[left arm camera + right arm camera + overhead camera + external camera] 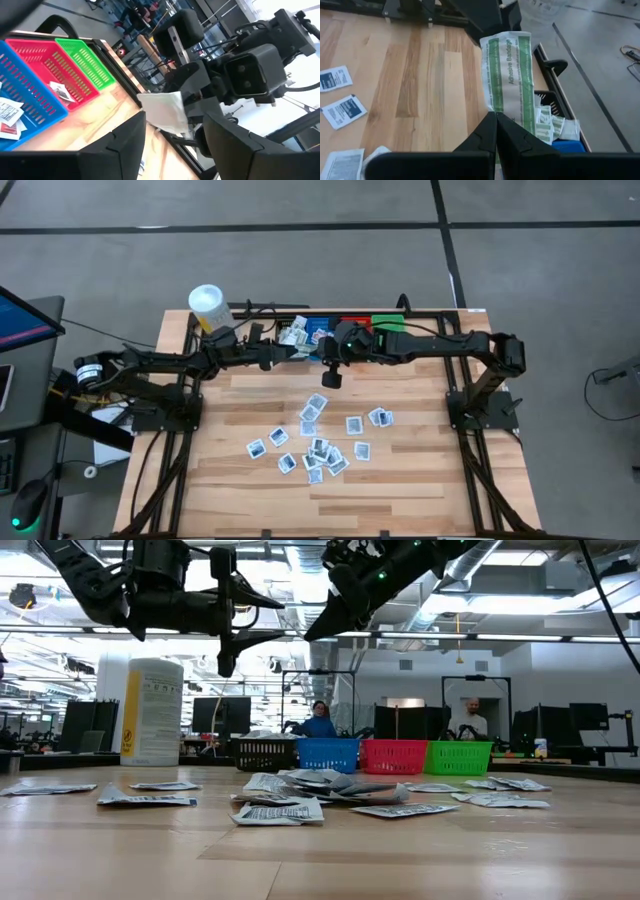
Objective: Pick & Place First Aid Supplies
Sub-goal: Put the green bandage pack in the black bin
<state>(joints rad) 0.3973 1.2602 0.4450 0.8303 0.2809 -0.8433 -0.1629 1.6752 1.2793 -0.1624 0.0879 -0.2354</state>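
A white and green adhesive bandage packet, one of the first aid supplies, hangs in the air over the table's far part, with my right gripper shut on it. My left gripper faces it from the table's left, open. Its two fingers stand on either side of the packet's free end, and no touch shows. Several more packets lie flat and scattered on the wooden table. Black, blue, red and green bins stand in a row at the far edge. My right gripper pinches the bandage packet's near short end between its two fingertips. The fingers slant down from the table's right side, in line with the packet's length. The packet sticks out beyond the fingertips, lifted clear of the table.
A white tub with a yellow label stands at the far left corner. The black bin holds green and white packets. The blue bin and red bin hold some packets too. People sit in the room beyond the bins.
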